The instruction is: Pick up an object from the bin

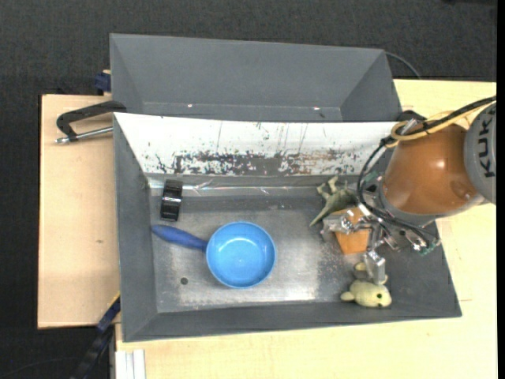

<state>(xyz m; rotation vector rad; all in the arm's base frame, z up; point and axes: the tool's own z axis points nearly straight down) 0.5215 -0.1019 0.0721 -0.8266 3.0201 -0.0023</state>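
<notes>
My gripper [360, 245] is down in the right part of the bin, under the orange wrist cover. Its metal fingers [376, 265] stand apart, open, one on either side of a small orange block [349, 240] on the bin floor. A green toy dinosaur [334, 200] lies just beyond the block, against the back wall. A pale yellow-green plush animal [367, 294] lies right in front of the gripper, near the front wall.
A blue scoop with a round bowl [241, 253] and a handle pointing left sits mid-bin. A black cylinder [171, 200] stands at the back left corner. The arm and its cables hang over the bin's right wall.
</notes>
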